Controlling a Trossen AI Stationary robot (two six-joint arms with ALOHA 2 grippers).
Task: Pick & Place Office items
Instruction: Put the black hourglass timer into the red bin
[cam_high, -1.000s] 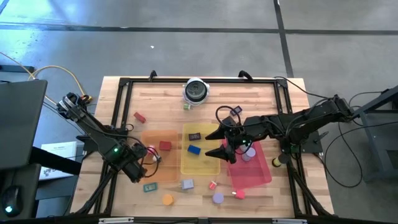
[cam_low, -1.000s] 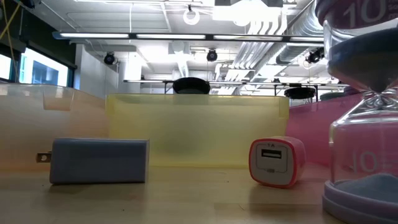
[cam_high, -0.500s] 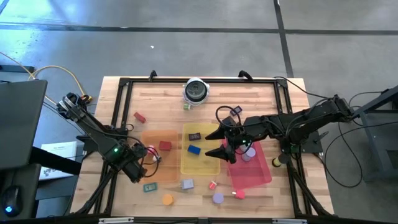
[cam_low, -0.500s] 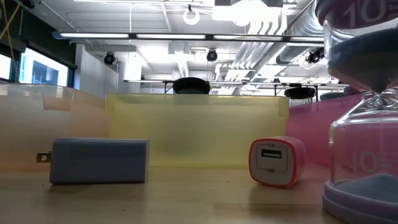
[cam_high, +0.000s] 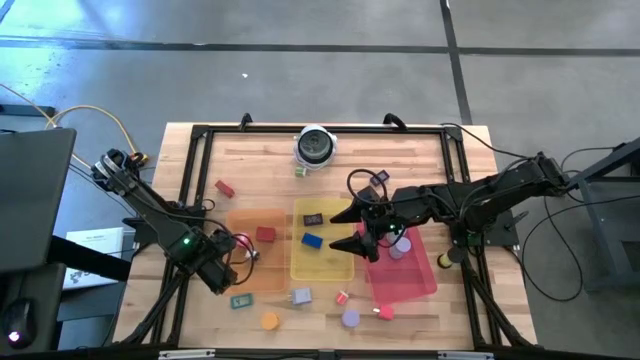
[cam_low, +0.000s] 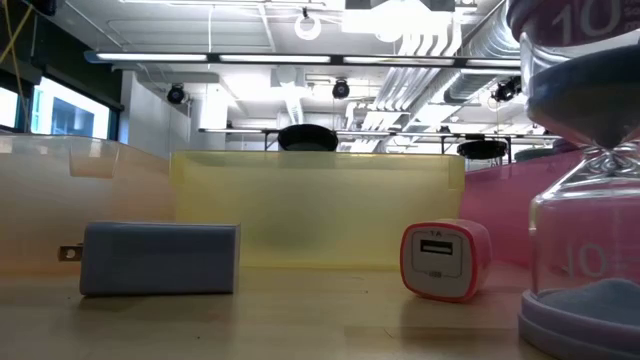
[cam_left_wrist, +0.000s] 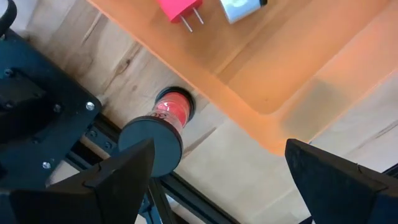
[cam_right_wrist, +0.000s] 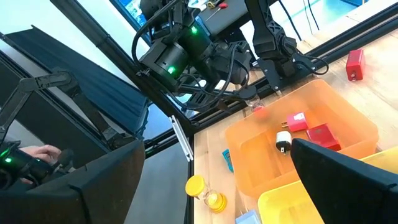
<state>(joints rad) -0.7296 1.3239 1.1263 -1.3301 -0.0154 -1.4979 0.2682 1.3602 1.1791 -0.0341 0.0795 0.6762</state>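
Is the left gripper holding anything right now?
No. In the left wrist view the left gripper is open with nothing between its fingers; a red-and-black cylinder lies on the table beside the orange tray.

Three flat trays side by side on a wooden bench (cam_high: 450, 305): orange tray (cam_high: 250, 222), yellow tray (cam_high: 335, 265), red tray (cam_high: 415, 280). Round silver-and-black object (cam_high: 315, 146) near the far edge.
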